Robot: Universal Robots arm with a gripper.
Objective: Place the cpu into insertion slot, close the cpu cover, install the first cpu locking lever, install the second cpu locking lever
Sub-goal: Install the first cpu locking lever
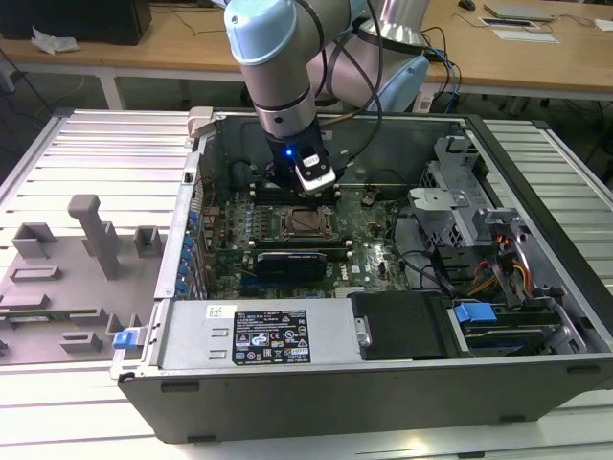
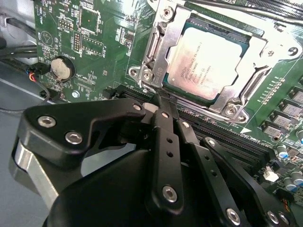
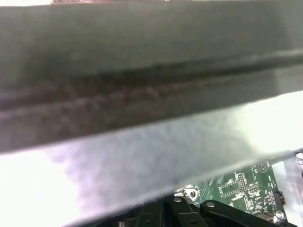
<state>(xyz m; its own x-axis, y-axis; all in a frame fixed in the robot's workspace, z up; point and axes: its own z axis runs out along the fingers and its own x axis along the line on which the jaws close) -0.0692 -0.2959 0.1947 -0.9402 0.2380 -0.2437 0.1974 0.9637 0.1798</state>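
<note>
Chip [image 2: 209, 60] seated, cover [image 2: 158, 47] down. My tool [image 2: 160, 105] closed, empty, tip at lever [image 2: 147, 88] by socket corner. I'd press lever slowly, keep tip from slipping.

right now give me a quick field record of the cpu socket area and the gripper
cpu: seated in the insertion slot, silver top showing
cpu cover: closed down around the chip
gripper: fingers shut, tips beside the cover's corner
held: nothing visible
motherboard: green, inside the open computer case
arm: reaching down over the socket in the exterior view
</note>
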